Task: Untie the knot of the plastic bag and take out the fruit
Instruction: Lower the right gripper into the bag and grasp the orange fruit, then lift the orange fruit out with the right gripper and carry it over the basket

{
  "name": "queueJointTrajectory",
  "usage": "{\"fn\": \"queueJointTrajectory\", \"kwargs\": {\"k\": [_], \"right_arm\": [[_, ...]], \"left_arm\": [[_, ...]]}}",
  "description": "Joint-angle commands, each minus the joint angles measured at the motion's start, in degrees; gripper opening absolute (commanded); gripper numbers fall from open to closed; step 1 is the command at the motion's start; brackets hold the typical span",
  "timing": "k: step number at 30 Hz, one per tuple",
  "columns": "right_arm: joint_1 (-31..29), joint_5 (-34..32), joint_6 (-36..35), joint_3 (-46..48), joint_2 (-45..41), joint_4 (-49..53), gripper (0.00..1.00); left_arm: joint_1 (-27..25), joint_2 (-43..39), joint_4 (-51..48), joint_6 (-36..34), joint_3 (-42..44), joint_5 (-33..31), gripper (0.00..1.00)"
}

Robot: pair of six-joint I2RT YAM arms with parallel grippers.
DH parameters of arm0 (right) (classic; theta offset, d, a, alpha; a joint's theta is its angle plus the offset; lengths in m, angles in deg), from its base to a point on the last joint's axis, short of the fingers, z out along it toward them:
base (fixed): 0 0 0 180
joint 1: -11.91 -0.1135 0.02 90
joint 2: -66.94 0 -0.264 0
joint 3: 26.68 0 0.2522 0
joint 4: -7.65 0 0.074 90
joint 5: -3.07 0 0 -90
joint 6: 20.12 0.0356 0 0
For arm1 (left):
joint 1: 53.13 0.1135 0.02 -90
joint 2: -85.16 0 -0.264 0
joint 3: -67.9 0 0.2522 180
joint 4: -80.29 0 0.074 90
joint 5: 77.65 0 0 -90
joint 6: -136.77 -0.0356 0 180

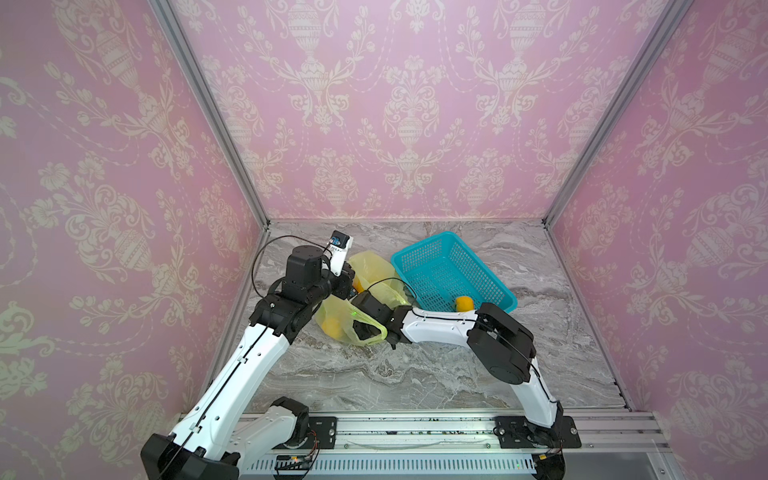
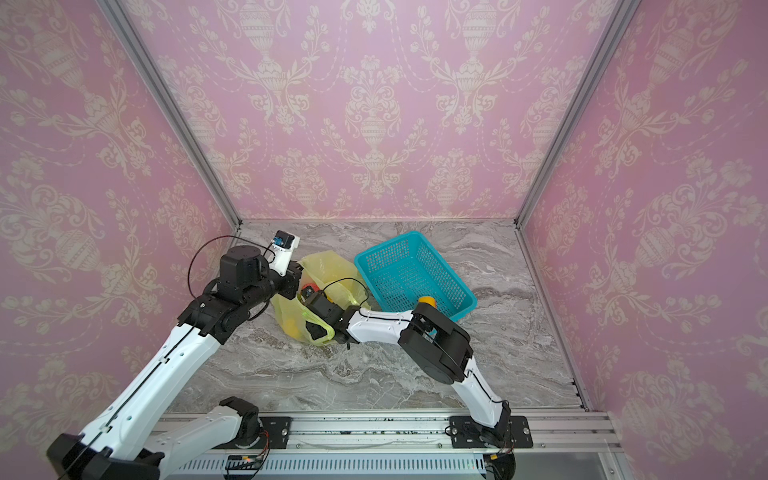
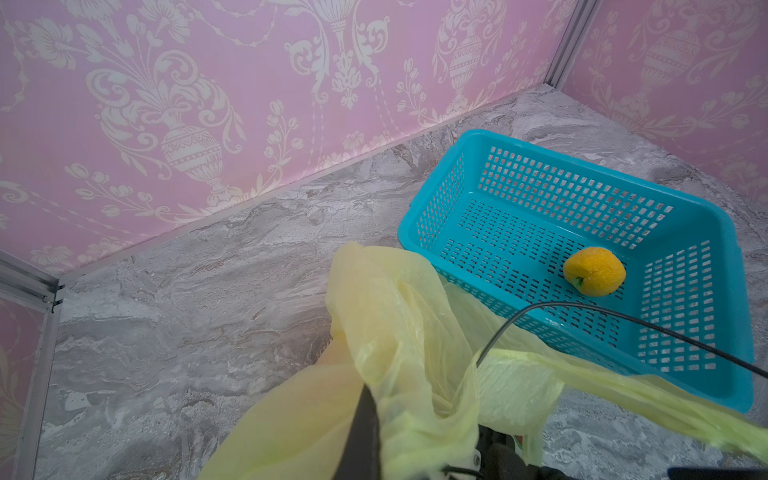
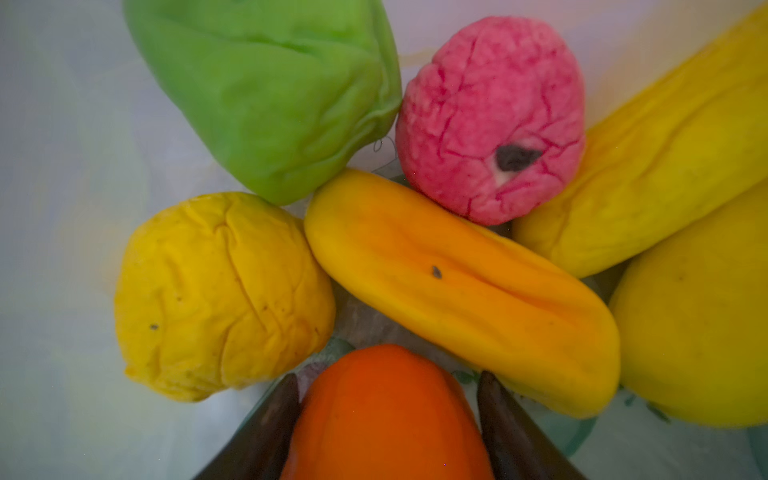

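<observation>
The yellow-green plastic bag (image 1: 374,266) (image 2: 328,266) lies on the marble table beside the basket. My left gripper (image 3: 386,415) is shut on a lifted fold of the bag (image 3: 407,332). My right gripper (image 4: 386,378) is inside the bag, its two dark fingers pressed against either side of an orange fruit (image 4: 386,419). Around it lie a green piece (image 4: 266,91), a pink one (image 4: 490,120), a round yellow one (image 4: 220,295) and an oblong orange-yellow one (image 4: 457,286). The knot is hidden.
A teal mesh basket (image 1: 440,245) (image 3: 540,141) stands at the back right, touching the bag, with one yellow-orange fruit (image 1: 464,303) (image 3: 594,272) in it. A black cable (image 3: 623,316) arcs over the bag. Pink walls close in the back and sides.
</observation>
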Motion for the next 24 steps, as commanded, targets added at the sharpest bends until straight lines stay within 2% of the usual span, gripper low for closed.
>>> {"fn": "queueJointTrajectory", "kwargs": {"k": [1, 4, 8, 13, 18, 21, 24], "right_arm": [[-0.1, 0.1, 0.1, 0.5, -0.6, 3.3, 0.56], [-0.2, 0.4, 0.5, 1.5, -2.5, 3.0, 0.49], [-0.2, 0.7, 0.3, 4.1, -8.4, 1.8, 0.46], [-0.2, -0.6, -1.4, 8.0, -17.5, -1.2, 0.38], [0.4, -0.6, -3.9, 13.2, -22.0, -6.5, 0.3], [0.9, -0.2, -4.7, 16.1, -25.1, -8.1, 0.29], [1.0, -1.3, -6.2, 20.7, -31.6, -8.2, 0.29]], "left_arm": [[0.5, -1.1, 0.7, 0.8, 0.1, 0.9, 0.0], [0.5, -1.1, 0.5, 0.6, 0.2, -0.2, 0.0], [0.5, -1.0, 0.5, 0.4, 0.4, -2.5, 0.0], [0.7, -0.5, 0.7, 0.3, 0.8, -1.8, 0.0], [0.9, -0.6, 0.7, 0.1, 0.7, -1.6, 0.0], [1.0, -0.7, 0.9, -0.3, 0.9, -1.9, 0.0], [1.1, -0.6, 0.8, -0.5, 1.1, -2.3, 0.0]]}}
